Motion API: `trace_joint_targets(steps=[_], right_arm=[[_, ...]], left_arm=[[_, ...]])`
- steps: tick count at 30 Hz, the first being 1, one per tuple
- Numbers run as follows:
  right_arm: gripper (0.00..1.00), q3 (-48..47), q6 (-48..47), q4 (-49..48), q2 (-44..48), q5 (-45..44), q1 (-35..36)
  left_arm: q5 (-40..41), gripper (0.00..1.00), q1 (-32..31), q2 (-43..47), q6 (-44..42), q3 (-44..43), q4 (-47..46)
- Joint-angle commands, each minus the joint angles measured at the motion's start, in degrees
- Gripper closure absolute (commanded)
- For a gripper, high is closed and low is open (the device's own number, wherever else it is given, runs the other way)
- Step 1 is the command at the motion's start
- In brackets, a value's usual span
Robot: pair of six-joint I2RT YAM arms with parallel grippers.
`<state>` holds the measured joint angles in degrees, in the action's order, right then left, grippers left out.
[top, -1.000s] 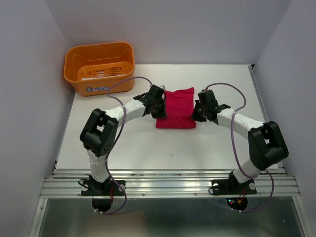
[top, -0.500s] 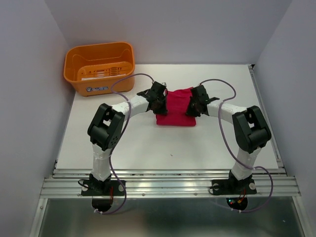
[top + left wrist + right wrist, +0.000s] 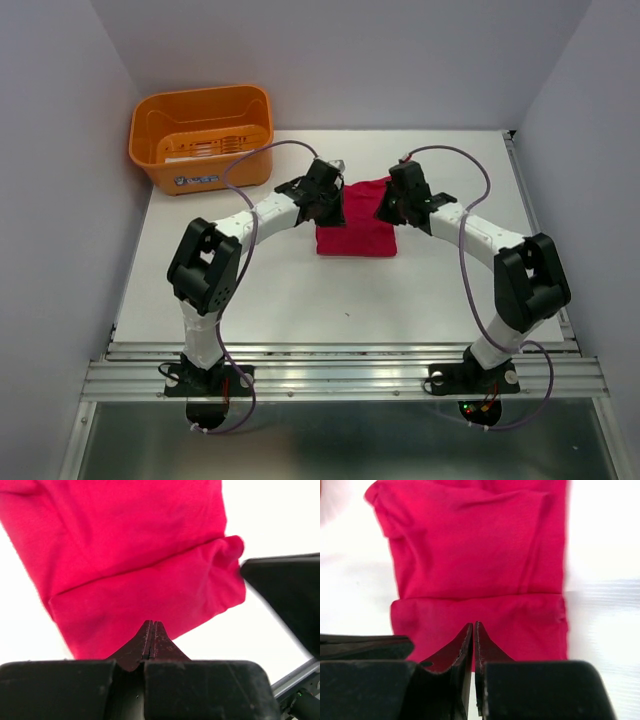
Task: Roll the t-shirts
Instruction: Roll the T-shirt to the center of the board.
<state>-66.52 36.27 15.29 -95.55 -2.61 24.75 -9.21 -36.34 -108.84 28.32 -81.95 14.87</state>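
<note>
On the table [image 3: 300, 290] the t-shirt [image 3: 356, 232] lies between left claw [image 3: 335, 196] and right claw [image 3: 386, 206]; the basket [image 3: 215, 172] sits far-left.

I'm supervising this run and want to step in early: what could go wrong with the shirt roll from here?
The left fingers and right fingers, shut and empty above the t-shirt, may next grip only the top layer, so it unrolls. One corner bulges, so the roll may go crooked.

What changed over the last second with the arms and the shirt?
Both shut grippers, left and right, moved along the t-shirt's sides toward its far end, and its near edge drew in slightly. No new grasp or release is visible. The orange basket stayed put.
</note>
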Motion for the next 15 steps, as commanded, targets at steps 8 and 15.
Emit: trace_joint_targets(steps=[8, 15], right_arm=[[0.91, 0.08, 2.67, -6.33, -11.41, 4.37, 3.81], [0.89, 0.69, 1.17, -4.04, -6.07, -0.02, 3.81]], left_arm=[[1.22, 1.0, 1.27, -0.59, -1.33, -1.81, 0.24], [0.86, 1.0, 1.36, -0.23, -1.86, -0.49, -0.11]])
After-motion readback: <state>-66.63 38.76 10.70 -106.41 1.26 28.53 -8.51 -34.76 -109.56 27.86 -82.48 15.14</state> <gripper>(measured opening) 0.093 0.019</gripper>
